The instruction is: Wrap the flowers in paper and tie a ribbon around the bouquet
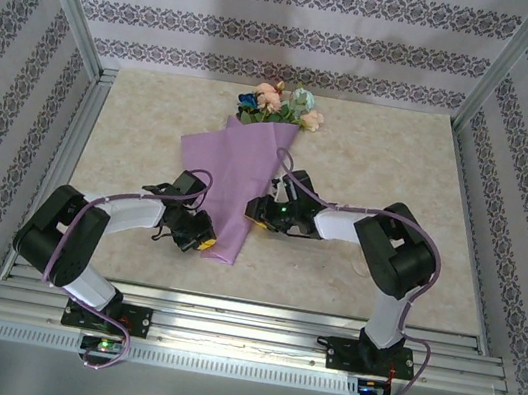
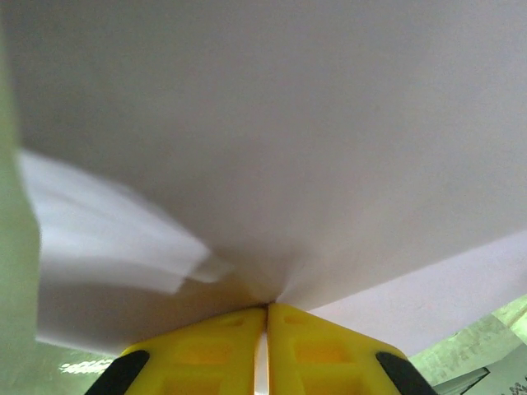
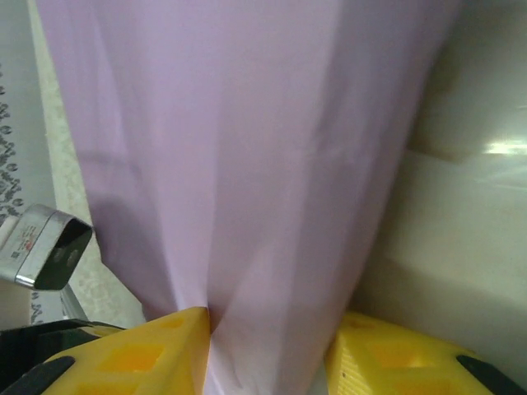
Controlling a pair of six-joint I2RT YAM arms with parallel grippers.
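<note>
The bouquet lies slantwise on the table, its flowers (image 1: 281, 105) at the far end and the lilac paper (image 1: 238, 168) wrapped round them as a cone narrowing toward me. My left gripper (image 1: 198, 239) sits at the cone's near left edge. In the left wrist view the yellow fingers (image 2: 206, 346) are pressed together, shut on a fold of paper (image 2: 272, 123). My right gripper (image 1: 259, 213) is on the cone's right side, and its fingers (image 3: 165, 350) are part open at the lilac cone's edge. The ribbon is out of view.
The beige table (image 1: 382, 157) has free room right and left of the bouquet. Patterned walls and metal posts (image 1: 73, 3) enclose it on three sides. Rails (image 1: 242, 331) run along the near edge. The left arm's grey camera block (image 3: 45, 247) is close beside the cone.
</note>
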